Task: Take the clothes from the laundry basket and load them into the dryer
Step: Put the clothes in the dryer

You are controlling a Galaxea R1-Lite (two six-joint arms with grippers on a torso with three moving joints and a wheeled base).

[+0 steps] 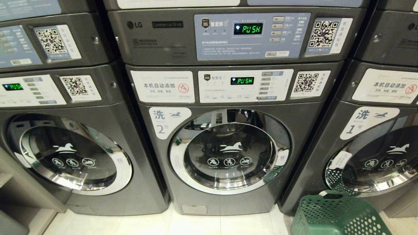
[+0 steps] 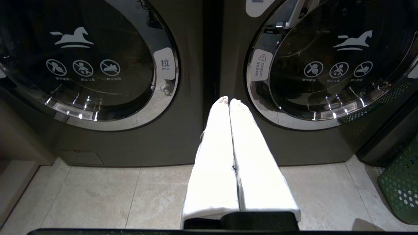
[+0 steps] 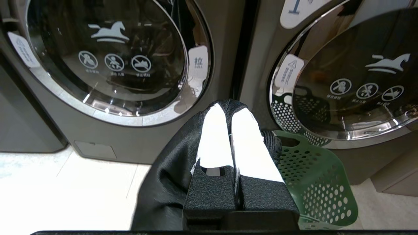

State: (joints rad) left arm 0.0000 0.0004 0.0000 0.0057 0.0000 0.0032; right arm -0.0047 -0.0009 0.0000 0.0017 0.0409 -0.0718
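1. Right tool [image 3: 230,112] is pinched closed on a black garment [image 3: 169,176]; the cloth wraps its tips and drapes underneath, so it's lifted clear for loading.
2. Green laundry basket [image 1: 339,215] sits on the floor at 5 o'clock from the middle machine's door [image 1: 230,151], which is closed.
3. Left tool [image 2: 229,101] is closed and empty, parked facing the gap between two machines.
4. My read: the door needs opening before the garment goes in.
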